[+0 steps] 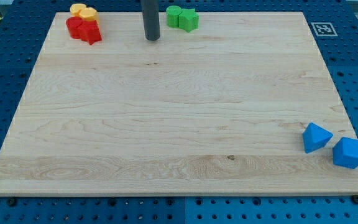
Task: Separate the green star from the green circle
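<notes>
At the top centre of the desk (166, 124), the green star (189, 20) is seen touching the green circle (174, 16), with my tip (152, 38) (no claw fitted) just left, so both blocks could be shoved together

The desk (179, 124) is pale wood with fine grain. Green star (189, 20) and green circle (175, 16) match in shade. Two red blocks (84, 29), two yellow blocks (83, 10), two blue blocks (333, 145). The dark grey rod ends in my tip (152, 38).
</notes>
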Motion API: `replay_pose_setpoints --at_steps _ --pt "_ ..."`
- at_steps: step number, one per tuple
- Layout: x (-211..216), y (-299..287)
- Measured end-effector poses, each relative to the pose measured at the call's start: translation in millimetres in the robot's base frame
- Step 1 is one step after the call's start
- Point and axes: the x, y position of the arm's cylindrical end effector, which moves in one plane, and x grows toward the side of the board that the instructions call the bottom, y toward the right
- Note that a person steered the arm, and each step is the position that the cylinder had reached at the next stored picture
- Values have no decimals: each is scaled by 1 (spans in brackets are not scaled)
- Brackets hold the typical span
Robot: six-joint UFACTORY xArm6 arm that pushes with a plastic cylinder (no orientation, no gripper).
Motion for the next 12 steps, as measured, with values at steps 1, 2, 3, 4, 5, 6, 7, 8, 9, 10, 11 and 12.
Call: replay_pose_setpoints --at_steps 1,2,3,4,5,6,7,8,9,10,11,12 --pt "-15 -11" --pt "-25 -17" --pt "-37 -17" --pt "-60 -17" --pt "-78 -17" --pt "-79 -1" --pt "-77 31" --pt "-56 60" --pt "-37 86" --pt "-36 124" --pt "-33 161" --pt "-8 181"
